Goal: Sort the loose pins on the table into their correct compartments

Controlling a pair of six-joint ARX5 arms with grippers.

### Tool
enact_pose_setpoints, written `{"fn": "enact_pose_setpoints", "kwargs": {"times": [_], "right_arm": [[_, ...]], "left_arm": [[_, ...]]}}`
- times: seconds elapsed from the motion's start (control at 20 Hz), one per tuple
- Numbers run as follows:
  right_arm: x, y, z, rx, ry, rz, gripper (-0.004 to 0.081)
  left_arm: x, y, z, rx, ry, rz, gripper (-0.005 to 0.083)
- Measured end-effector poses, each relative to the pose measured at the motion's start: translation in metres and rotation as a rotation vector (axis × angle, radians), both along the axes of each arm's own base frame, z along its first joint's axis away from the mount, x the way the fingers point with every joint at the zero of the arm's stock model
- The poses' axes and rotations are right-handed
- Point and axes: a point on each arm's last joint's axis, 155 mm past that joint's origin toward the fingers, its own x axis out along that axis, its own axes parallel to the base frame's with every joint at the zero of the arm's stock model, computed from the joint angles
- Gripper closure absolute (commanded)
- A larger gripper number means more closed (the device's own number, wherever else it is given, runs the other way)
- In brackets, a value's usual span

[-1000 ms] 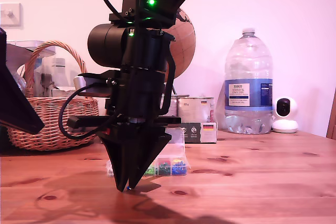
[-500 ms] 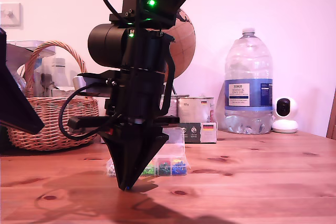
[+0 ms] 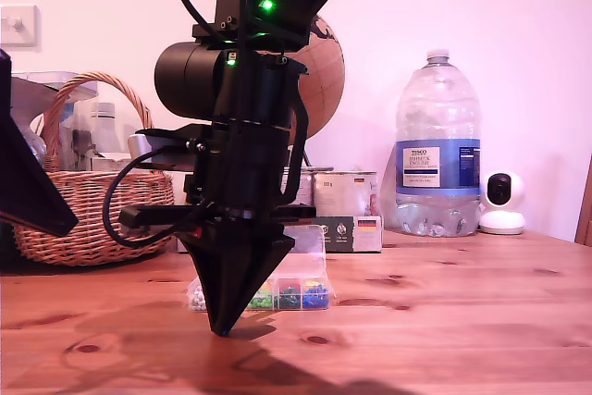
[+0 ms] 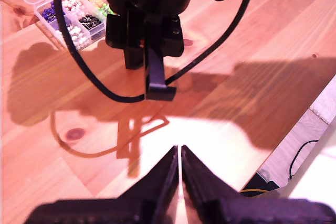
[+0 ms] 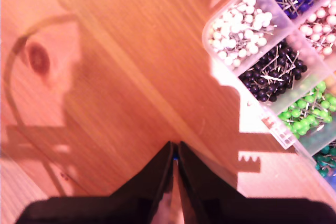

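My second gripper (image 3: 222, 328) stands tip-down on the table (image 3: 444, 321), in front of the clear box of compartments (image 3: 298, 291). It is shut on a loose blue pin (image 5: 175, 157), whose head shows as a speck between the tips. Beside it the compartments (image 5: 278, 51) hold heaps of white, dark purple, green and blue pins. My first gripper (image 4: 179, 151) hangs shut above bare wood with nothing between its fingers. It faces the second arm (image 4: 144, 24) and the box (image 4: 73, 11) beyond.
A wicker basket (image 3: 88, 191) stands at the exterior view's left, with a dark arm part (image 3: 28, 182) in front of it. Behind the box are tins (image 3: 347, 210) and a globe (image 3: 319, 76). A water bottle (image 3: 437, 150) and a white camera (image 3: 502, 203) stand at the exterior view's right. The table edge (image 4: 294, 145) lies near my first gripper.
My second gripper's jaws have drawn together on the blue pin at the table surface. The arm itself has barely moved.
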Motion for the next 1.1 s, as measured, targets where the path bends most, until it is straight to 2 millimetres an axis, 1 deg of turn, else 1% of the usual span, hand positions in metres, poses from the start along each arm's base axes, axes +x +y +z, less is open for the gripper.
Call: {"fn": "enact_pose_setpoints", "kwargs": {"times": [0.3,0.55,0.7,0.95,1.1], "right_arm": [[0.000,0.000,0.000,-0.001,0.000,0.001,0.0780],[-0.005,-0.007,0.000,-0.031,0.020,0.019,0.0780],[-0.004,-0.005,0.002,-0.040,0.026,0.019,0.0780],[0.008,0.008,0.022,-0.012,0.000,0.019,0.0780],[0.011,0.011,0.031,-0.002,-0.008,0.017,0.0780]], "left_arm": [[0.000,0.000,0.000,0.000,0.000,0.000,0.0795],[0.000,0.000,0.000,0.000,0.000,0.000,0.0795],[0.000,0.000,0.000,0.000,0.000,0.000,0.0795],[0.000,0.000,0.000,0.000,0.000,0.000,0.0795],[0.000,0.000,0.000,0.000,0.000,0.000,0.0795]]}}
